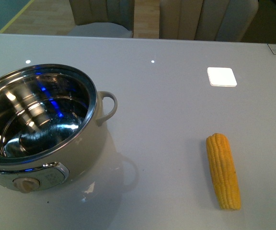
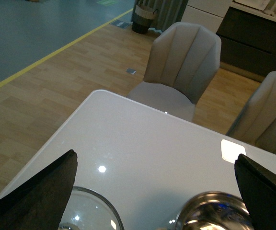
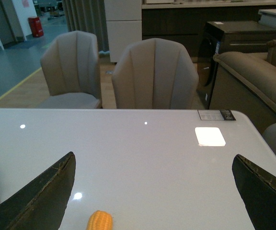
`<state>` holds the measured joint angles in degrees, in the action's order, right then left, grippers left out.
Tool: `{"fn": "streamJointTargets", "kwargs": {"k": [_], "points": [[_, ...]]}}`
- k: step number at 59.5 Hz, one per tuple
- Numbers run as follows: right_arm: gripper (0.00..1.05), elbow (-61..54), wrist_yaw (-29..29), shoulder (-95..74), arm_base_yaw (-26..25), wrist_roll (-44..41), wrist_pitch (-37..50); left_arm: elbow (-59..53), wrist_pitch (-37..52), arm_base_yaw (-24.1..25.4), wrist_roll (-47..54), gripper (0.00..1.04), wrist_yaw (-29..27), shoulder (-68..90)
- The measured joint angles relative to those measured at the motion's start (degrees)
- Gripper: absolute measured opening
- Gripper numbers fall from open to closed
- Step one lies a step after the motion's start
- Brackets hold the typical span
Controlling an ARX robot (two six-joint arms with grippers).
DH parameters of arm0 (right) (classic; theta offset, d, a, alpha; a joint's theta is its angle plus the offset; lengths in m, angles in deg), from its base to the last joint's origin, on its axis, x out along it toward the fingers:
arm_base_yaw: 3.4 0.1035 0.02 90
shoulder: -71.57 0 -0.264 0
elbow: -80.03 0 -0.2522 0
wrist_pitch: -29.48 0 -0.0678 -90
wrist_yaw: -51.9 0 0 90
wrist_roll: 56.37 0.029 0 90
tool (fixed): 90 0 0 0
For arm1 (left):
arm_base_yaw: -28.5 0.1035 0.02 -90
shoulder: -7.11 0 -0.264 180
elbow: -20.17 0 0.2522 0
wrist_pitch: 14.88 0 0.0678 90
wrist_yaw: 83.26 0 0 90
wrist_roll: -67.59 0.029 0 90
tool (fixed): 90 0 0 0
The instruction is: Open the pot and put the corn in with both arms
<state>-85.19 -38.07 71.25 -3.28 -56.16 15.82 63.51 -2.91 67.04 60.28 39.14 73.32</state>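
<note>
Half done: the pot (image 1: 87, 148) is open. Corn (image 1: 223, 171) lies on the counter (image 1: 176, 96); left tool (image 2: 155, 158) and right tool (image 3: 153, 155) gape empty.

The pot (image 1: 42, 129) stood on the table (image 1: 176, 110) at the left (its lid (image 2: 92, 213) beside it); the corn (image 1: 223, 171) lay well apart to its right.

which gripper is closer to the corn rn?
Right. The tip of the corn shows between the open fingers of the right gripper; the left gripper sees only the pot and lid, no corn.
</note>
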Motion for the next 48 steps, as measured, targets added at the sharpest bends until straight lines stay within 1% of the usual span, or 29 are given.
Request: {"fn": "streamJointTargets", "kwargs": {"k": [1,2,3,5,6,8,15,17,18,21,25,30,32,41,48], "points": [[0.96,0.0,0.0,0.0,0.0,0.0,0.0,-0.4,-0.3,0.2,0.3,0.97,0.9,-1.0],[0.96,0.0,0.0,0.0,0.0,0.0,0.0,-1.8,2.9,0.3,1.6,0.92,2.9,-2.2],[0.96,0.0,0.0,0.0,0.0,0.0,0.0,-3.0,5.6,0.1,2.5,0.89,3.4,-2.9],[0.96,0.0,0.0,0.0,0.0,0.0,0.0,-5.7,10.0,-1.0,3.8,0.81,2.8,-4.7],[0.96,0.0,0.0,0.0,0.0,0.0,0.0,-6.4,10.7,-1.5,4.2,0.8,2.6,-5.2],[0.96,0.0,0.0,0.0,0.0,0.0,0.0,-8.9,11.8,-3.4,5.0,0.73,1.4,-7.5],[0.96,0.0,0.0,0.0,0.0,0.0,0.0,-14.5,11.0,-8.7,6.1,0.53,-3.3,-13.4],[0.96,0.0,0.0,0.0,0.0,0.0,0.0,-16.0,10.4,-10.4,6.3,0.46,-5.2,-15.6],[0.96,0.0,0.0,0.0,0.0,0.0,0.0,-16.4,10.2,-10.8,6.3,0.44,-5.6,-16.1],[0.96,0.0,0.0,0.0,0.0,0.0,0.0,-18.1,9.2,-13.4,6.4,0.33,-8.1,-19.2],[0.96,0.0,0.0,0.0,0.0,0.0,0.0,-19.6,8.0,-15.8,6.5,0.22,-10.4,-21.9],[0.96,0.0,0.0,0.0,0.0,0.0,0.0,-21.6,6.1,-19.1,6.7,0.06,-13.8,-25.7],[0.96,0.0,0.0,0.0,0.0,0.0,0.0,-22.2,5.5,-20.1,6.6,0.03,-14.7,-26.9],[0.96,0.0,0.0,0.0,0.0,0.0,0.0,-24.4,2.2,-24.9,6.7,0.03,-19.3,-32.7],[0.96,0.0,0.0,0.0,0.0,0.0,0.0,-25.7,-0.3,-27.7,6.8,0.03,-22.1,-36.5]]}}
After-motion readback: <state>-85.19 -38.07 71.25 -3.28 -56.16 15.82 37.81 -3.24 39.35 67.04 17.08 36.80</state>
